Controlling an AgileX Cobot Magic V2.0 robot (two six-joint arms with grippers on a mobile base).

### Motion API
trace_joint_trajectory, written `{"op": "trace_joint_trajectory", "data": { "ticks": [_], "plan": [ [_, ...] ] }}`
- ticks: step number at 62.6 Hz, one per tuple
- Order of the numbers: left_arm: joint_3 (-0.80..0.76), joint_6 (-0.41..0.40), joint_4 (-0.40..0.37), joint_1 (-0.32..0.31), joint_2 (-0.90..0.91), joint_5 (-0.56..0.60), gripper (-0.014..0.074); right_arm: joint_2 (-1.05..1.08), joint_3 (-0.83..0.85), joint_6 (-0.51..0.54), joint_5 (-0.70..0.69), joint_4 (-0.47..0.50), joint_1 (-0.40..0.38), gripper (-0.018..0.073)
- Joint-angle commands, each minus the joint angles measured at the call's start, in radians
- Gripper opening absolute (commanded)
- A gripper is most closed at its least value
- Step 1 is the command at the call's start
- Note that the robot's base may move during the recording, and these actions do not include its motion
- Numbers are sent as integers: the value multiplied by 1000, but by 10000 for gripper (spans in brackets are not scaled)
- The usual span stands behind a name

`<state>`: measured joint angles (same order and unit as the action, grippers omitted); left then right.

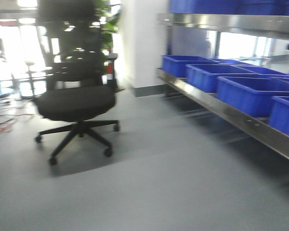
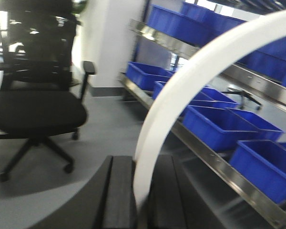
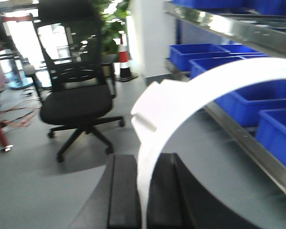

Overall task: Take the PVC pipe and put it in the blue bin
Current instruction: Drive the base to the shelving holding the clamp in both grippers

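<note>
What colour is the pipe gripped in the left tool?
White. The PVC pipe shows best in the left wrist view.

Chair (image 1: 77, 101) left, bins (image 1: 245, 94) on shelf (image 1: 250, 126) right

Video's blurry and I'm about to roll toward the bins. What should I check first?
1. Jaws of left gripper shut on PVC pipe: ok.
2. Jaws of right gripper shut on a white arc too: ok.
3. One pipe or two between the arms: cannot tell.
4. Blue bins in view, on the right: ok.
5. Office chair apart from the bins, on the left: ok.
6. Pipe over a bin: not ok, not yet there.
</note>
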<state>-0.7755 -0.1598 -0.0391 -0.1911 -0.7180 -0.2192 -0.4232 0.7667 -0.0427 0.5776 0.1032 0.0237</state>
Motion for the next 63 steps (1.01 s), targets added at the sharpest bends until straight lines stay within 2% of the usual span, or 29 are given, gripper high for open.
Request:
{"op": "trace_joint_trajectory", "data": {
  "ticks": [1,63],
  "plan": [
    [-4,-2,0,-2,5,28,-111,4,0,8,-28,-3,0,-168],
    [-4,-2,0,-2,5,28,-111,4,0,8,-28,-3,0,-168]
  ]
}}
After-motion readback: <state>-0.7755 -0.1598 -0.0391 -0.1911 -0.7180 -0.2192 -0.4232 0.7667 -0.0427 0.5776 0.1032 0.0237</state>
